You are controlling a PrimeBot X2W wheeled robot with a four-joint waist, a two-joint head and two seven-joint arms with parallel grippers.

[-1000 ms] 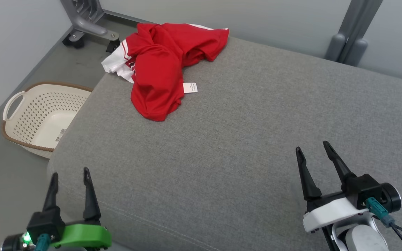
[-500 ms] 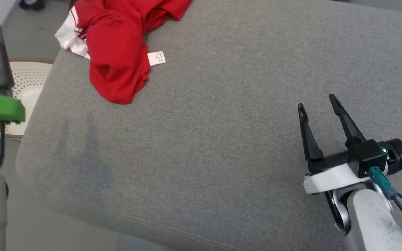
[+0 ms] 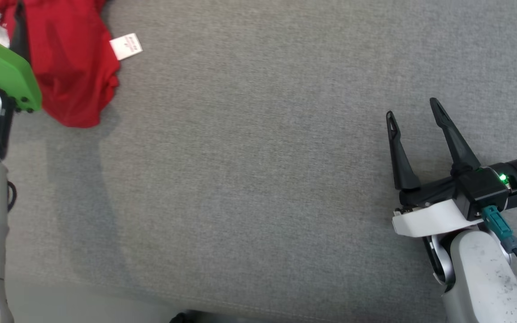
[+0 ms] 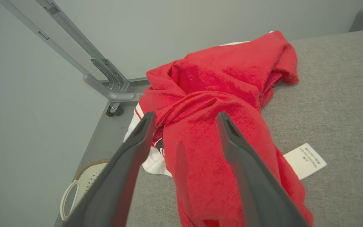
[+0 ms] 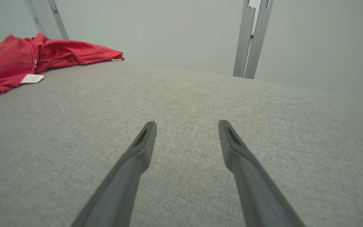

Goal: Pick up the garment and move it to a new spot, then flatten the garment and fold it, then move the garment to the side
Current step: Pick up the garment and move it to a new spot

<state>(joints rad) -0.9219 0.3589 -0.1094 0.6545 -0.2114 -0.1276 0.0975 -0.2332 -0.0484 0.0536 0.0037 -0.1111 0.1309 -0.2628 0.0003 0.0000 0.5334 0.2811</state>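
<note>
Your left fingers stand wide apart and empty, framing the near end of the crumpled red shirt; you cannot tell whether they touch it. The shirt lies bunched at the far left corner of the grey cushion, its white label flat on the fabric to its right. Your right fingers are equally wide and empty over the near right of the cushion, well apart from the shirt.

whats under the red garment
The garment lies on the grey cushion; a white part and a tag peek out from beneath. Anything inside the folds is covered.
</note>
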